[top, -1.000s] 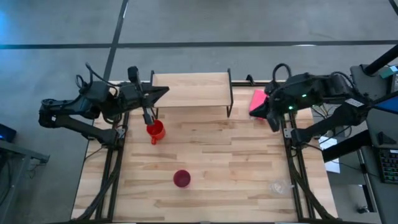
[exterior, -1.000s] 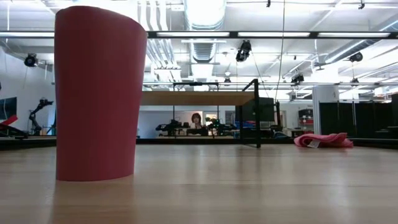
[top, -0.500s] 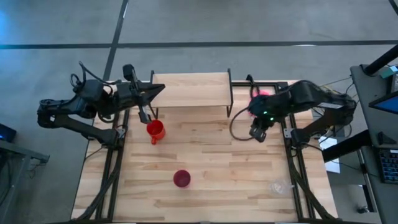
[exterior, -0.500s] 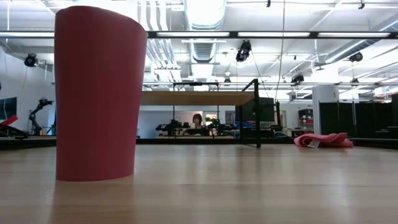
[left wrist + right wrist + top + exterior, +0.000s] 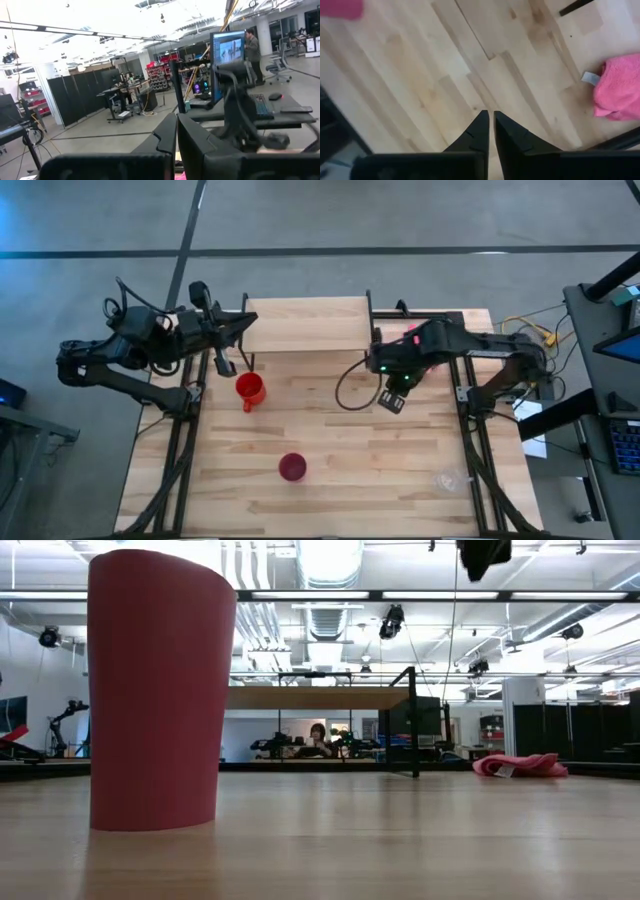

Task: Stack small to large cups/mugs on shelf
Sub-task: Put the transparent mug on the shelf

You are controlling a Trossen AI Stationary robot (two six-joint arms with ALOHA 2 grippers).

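Observation:
The red-orange mug stands on its base on the table, near the shelf's left legs. Nearer the front, the magenta tumbler stands upright and fills the left of the low view. A clear glass cup sits by the near right corner. The shelf stands on black legs at the far edge. My left gripper is shut, held level at the shelf's left end. My right gripper is shut and points down above bare table, right of the mug, touching nothing.
A pink cloth lies at the far right by the shelf's right legs, also seen in the low view. A black cable loop hangs off the right arm over the table. Bare wood lies between mug, tumbler and glass cup.
My right arm has swung from the far right corner, over the pink cloth, toward the table's middle, and its gripper now shows at the low view's top edge. My left arm has drawn back a little toward the table's left. No cup has moved.

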